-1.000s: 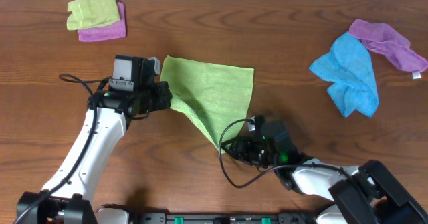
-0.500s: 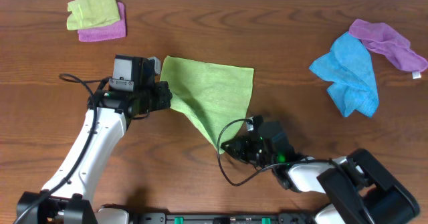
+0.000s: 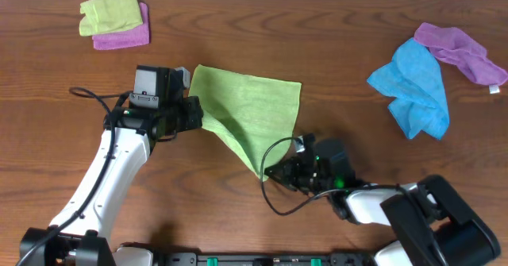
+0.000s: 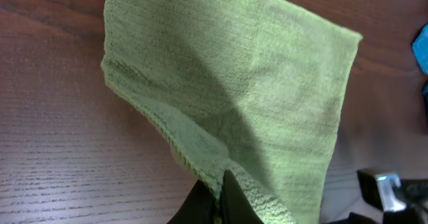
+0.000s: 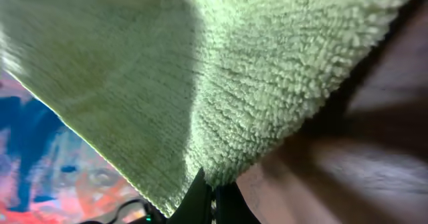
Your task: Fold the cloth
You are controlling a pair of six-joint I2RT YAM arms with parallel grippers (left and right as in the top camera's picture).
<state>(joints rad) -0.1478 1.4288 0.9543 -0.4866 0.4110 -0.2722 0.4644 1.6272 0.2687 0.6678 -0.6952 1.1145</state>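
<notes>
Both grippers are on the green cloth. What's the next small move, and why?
Probably lift both held corners slightly, together. The left gripper is shut on the left corner of the lime-green cloth, the right gripper on its near corner; the rest lies mostly flat on the table. Freeing that edge should let it be carried over to the far edge.

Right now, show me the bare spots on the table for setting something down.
Bare wood lies between the cloth and the blue cloth, and along the far edge between the green-and-pink stack and the purple cloth. Crowded: the near edge, around the left arm and right arm.
</notes>
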